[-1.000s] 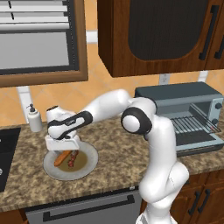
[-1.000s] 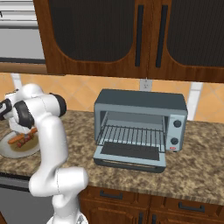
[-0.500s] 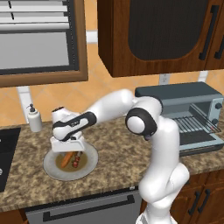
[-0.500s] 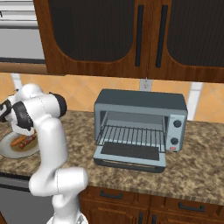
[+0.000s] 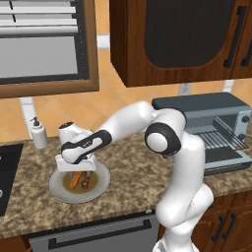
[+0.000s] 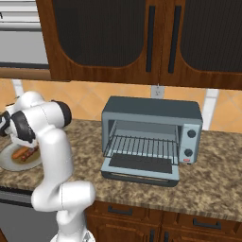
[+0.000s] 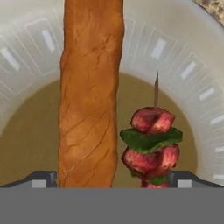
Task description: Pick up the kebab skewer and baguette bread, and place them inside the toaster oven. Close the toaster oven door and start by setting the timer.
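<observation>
Fingers point(image 7: 43, 178) wide, seemingly straddling bread point(image 7: 89, 96), skewer point(image 7: 151, 140).

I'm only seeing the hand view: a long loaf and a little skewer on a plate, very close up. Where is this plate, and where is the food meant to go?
Observer: The plate sits on a speckled stone counter, with a soap bottle behind it.
Operator: And the oven?
Observer: The toaster oven stands farther along the same counter, apart from the plate.
Operator: Is it ready to take food?
Observer: Its door is dropped open and the wire rack inside is bare.
Operator: How near is the gripper to the food?
Observer: The gripper hangs low over the baguette and skewer, fingertips straddling both.
</observation>
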You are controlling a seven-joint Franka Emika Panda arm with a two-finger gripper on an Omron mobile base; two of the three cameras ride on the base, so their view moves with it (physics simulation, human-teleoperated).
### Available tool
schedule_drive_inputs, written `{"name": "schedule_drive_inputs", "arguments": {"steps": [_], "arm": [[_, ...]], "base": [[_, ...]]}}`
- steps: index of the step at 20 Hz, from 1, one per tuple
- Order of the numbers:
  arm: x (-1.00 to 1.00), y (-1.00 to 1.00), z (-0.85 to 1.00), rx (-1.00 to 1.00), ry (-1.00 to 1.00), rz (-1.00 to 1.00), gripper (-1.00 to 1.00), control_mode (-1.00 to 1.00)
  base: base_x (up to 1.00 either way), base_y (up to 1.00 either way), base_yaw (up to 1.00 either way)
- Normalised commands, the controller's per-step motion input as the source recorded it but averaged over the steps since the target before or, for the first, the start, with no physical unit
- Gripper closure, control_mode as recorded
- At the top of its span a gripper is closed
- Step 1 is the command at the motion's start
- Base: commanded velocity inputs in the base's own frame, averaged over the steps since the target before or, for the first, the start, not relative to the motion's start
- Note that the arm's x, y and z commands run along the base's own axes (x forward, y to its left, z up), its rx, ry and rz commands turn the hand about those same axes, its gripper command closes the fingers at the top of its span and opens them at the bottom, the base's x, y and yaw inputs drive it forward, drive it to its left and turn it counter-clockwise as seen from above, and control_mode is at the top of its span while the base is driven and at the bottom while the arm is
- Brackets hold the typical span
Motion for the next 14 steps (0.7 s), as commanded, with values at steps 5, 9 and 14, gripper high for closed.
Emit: {"name": "schedule_drive_inputs", "arguments": {"steps": [5,9,14], "arm": [[0.00,-0.53,-0.26,0.08,0.00,0.21,-1.00,-1.00],[0.00,-0.47,-0.36,0.07,-0.08,0.18,-1.00,-1.00],[0.00,-0.54,-0.57,0.08,-0.18,0.22,-1.00,-1.00]], "base": [[0.00,0.00,0.00],[0.00,0.00,0.00],[0.00,0.00,0.00]]}}
